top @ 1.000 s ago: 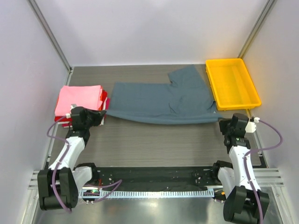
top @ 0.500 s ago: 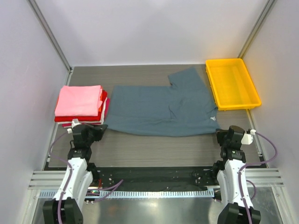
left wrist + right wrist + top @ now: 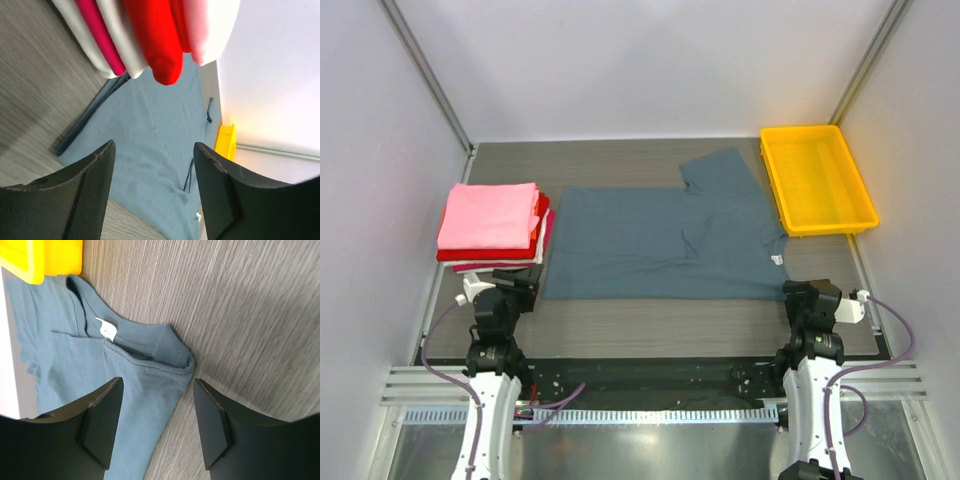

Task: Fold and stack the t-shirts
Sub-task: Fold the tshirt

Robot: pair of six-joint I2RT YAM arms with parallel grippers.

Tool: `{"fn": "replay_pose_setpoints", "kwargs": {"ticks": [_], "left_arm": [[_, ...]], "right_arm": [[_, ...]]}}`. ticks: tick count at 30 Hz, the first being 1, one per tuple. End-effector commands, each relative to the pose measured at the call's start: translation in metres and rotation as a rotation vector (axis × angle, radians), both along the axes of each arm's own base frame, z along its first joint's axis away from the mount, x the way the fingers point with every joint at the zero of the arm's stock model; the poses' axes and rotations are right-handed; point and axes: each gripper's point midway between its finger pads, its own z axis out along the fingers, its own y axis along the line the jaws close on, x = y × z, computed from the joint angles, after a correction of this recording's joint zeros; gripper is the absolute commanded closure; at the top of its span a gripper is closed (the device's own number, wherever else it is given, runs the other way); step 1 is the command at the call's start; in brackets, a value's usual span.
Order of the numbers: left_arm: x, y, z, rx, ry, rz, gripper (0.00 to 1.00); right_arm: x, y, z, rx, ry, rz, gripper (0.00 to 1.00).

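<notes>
The slate blue-grey t-shirt (image 3: 660,245) lies spread flat across the middle of the table, one sleeve pointing to the back. Its near left corner lies just ahead of my left gripper (image 3: 525,284), and its near right corner with the white label is by my right gripper (image 3: 799,292). In the left wrist view the left gripper (image 3: 153,146) is open with the blue shirt (image 3: 145,125) beyond it, nothing between the fingers. In the right wrist view the right gripper (image 3: 158,382) is open over the shirt's folded collar edge (image 3: 172,350). A stack of folded t-shirts (image 3: 492,216), pink on top, sits at the left.
A yellow plastic tray (image 3: 817,180) stands at the back right, close to the shirt's sleeve. The stack's red (image 3: 155,40), white and pink edges hang close above the left gripper's view. Grey walls enclose the table on three sides.
Both grippers drew back toward the near edge, dragging the shirt's near hem with them, then opened and let it go. The shirt now lies flat.
</notes>
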Motion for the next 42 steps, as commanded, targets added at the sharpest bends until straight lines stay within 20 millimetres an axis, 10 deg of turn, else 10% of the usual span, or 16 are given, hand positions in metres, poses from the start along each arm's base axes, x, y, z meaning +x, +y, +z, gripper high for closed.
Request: {"fn": "replay_pose_setpoints", "kwargs": {"ticks": [1, 8, 12, 19, 26, 30, 40, 42], "left_arm": [[-0.024, 0.009, -0.015, 0.059, 0.138, 0.03, 0.34], [-0.01, 0.007, 0.033, 0.223, 0.17, -0.104, 0.34], [0.024, -0.018, 0.067, 0.323, 0.14, -0.305, 0.36], [0.086, -0.126, 0.128, 0.514, 0.012, -0.604, 0.36], [0.147, -0.207, 0.099, 0.51, 0.008, -0.74, 0.37], [0.192, -0.205, 0.07, 0.63, 0.102, -0.716, 0.36], [0.273, -0.169, 0.073, 0.775, 0.189, -0.638, 0.37], [0.285, -0.151, 0.062, 0.74, 0.224, -0.614, 0.37]], "right_arm": [[0.002, -0.014, 0.03, -0.092, -0.018, -0.019, 0.35], [0.042, -0.015, 0.098, -0.278, -0.043, 0.203, 0.48], [0.081, 0.001, 0.097, -0.291, 0.019, 0.449, 0.57], [0.134, 0.034, 0.073, -0.236, 0.099, 0.677, 0.65], [0.189, 0.055, 0.079, -0.37, 0.156, 0.713, 0.64], [0.228, 0.054, 0.084, -0.398, 0.166, 0.72, 0.61], [0.352, 0.05, 0.1, -0.443, 0.141, 0.728, 0.6], [0.37, 0.049, 0.074, -0.437, 0.181, 0.741, 0.6]]}}
